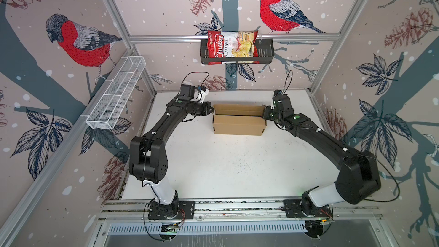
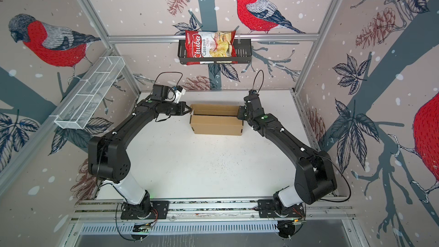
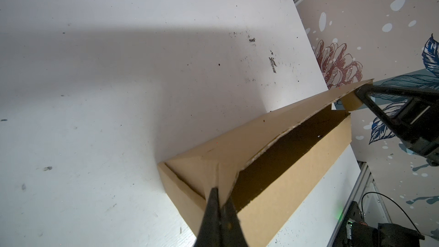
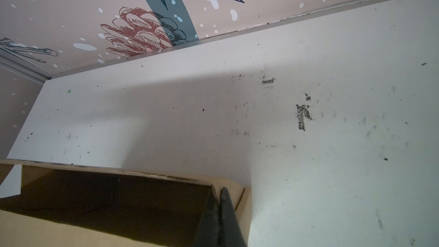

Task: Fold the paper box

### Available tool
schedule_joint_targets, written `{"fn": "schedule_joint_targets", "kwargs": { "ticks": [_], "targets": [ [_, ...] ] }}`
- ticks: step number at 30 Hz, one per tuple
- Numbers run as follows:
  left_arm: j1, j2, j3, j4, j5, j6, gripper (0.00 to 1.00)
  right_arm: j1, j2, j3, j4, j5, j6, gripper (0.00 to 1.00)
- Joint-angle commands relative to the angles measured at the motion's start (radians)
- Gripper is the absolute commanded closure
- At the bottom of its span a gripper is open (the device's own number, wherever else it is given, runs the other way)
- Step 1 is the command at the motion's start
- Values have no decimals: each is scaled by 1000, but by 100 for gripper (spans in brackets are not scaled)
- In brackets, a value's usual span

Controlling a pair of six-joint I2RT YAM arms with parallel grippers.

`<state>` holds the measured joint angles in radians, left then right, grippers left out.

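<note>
The paper box (image 1: 238, 124) (image 2: 217, 127), plain brown cardboard, sits on the far middle of the white table. Its lid panel (image 3: 261, 136) is raised partway over a dark open interior (image 4: 107, 200). My left gripper (image 1: 212, 110) (image 2: 188, 110) (image 3: 219, 198) is shut, pinching the lid's folded end flap at the box's left end. My right gripper (image 1: 264, 112) (image 2: 239, 113) (image 4: 219, 193) is shut on the lid's flap at the opposite end. It also shows in the left wrist view as the right gripper (image 3: 361, 93) at the far corner.
A red chips bag (image 1: 228, 46) stands in a black basket (image 1: 266, 53) on the back rail. A white wire basket (image 1: 116, 96) hangs on the left wall. The white table (image 1: 225, 162) is walled on three sides, with both arm bases on the front rail (image 1: 237, 206).
</note>
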<state>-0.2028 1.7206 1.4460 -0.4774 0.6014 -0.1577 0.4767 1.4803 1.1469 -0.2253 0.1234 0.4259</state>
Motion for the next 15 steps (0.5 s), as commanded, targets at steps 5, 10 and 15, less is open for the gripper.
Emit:
{"fn": "schedule_joint_targets", "kwargs": {
  "ticks": [5,10,15],
  "targets": [
    [0,11,25,25,33,-11,100,-2,6,7,15,2,15,100],
    [-1,12,27,25,33,-12,100,-3,9,10,15,-1,16,100],
    [-9,3,5,39,39,-21,100,-3,4,-2,19,2,19,100]
  ]
}}
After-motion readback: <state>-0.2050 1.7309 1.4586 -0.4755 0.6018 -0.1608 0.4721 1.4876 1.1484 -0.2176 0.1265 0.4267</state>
